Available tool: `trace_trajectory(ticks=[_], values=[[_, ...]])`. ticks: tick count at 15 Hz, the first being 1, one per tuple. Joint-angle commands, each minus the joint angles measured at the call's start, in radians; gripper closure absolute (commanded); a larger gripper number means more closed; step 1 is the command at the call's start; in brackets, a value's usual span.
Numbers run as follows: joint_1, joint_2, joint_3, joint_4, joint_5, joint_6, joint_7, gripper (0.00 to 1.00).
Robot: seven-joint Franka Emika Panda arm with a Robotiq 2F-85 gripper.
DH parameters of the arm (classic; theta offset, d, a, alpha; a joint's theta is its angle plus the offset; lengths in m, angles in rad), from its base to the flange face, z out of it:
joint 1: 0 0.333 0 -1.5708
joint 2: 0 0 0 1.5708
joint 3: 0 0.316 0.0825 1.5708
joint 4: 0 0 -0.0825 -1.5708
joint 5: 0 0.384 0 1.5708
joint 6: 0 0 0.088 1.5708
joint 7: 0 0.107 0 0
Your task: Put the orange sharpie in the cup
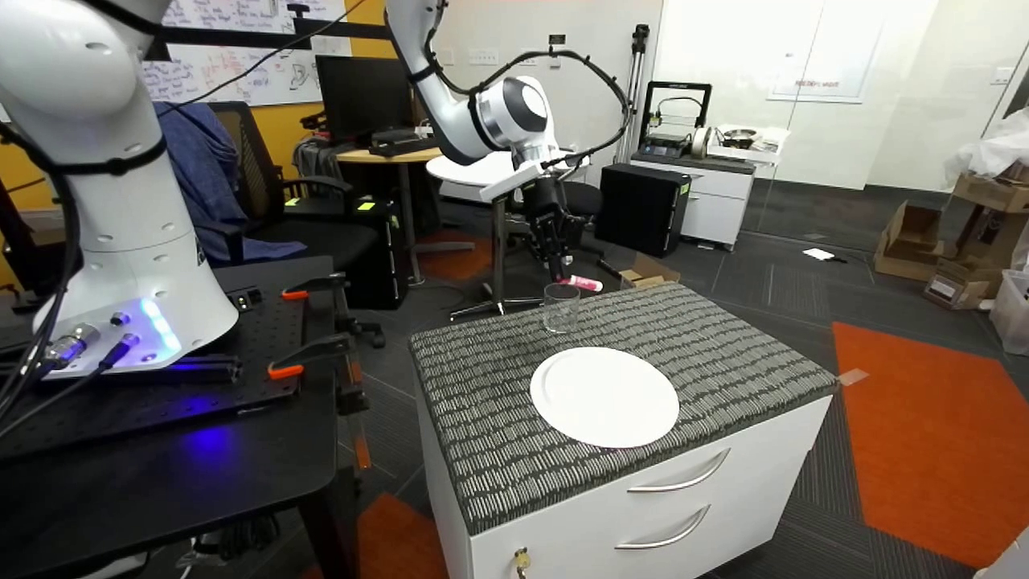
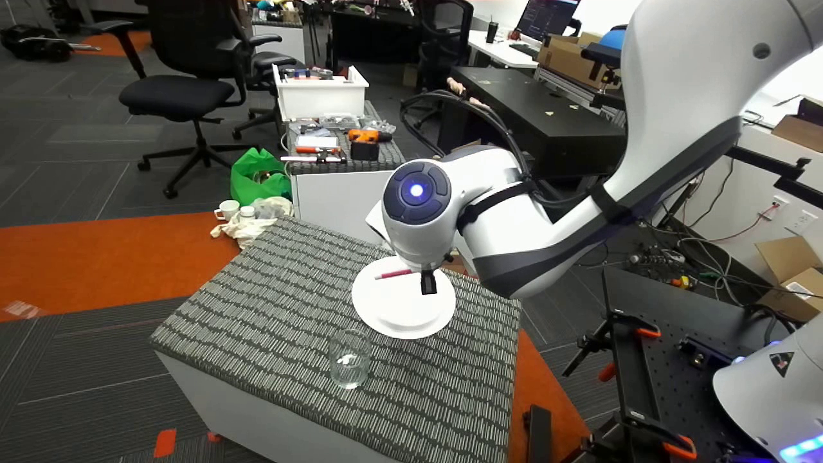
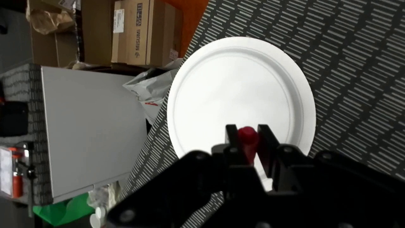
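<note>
The orange sharpie, reddish and slim, is held between the fingertips of my gripper (image 3: 247,130). In the wrist view the sharpie (image 3: 248,136) points its end toward the camera's upper side. In both exterior views the sharpie (image 1: 585,283) (image 2: 393,274) sticks out sideways from the fingertips, roughly level. My gripper (image 1: 560,269) (image 2: 429,283) is raised above the cabinet top. The cup, a clear empty tumbler (image 1: 561,310) (image 2: 350,360), stands upright on the cabinet top, apart from the gripper. The cup is out of the wrist view.
A flat white plate (image 1: 604,398) (image 2: 405,312) (image 3: 234,85) lies on the patterned cabinet top (image 1: 482,402), near the cup. A second cabinet (image 2: 341,193) with tools and a white bin (image 2: 321,96) stands beyond it. Cardboard boxes (image 3: 139,31) show beyond the edge in the wrist view.
</note>
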Motion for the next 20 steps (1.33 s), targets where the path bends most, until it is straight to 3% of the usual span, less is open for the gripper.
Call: trace_trajectory(ticks=[1,10,20], values=[[-0.092,0.019,0.109,0.07,-0.036,-0.058,-0.151,0.95],[-0.148,0.096,0.236,0.21,-0.04,-0.152,-0.388,0.95],[-0.164,0.216,0.304,0.372,0.039,-0.287,-0.532,0.95]])
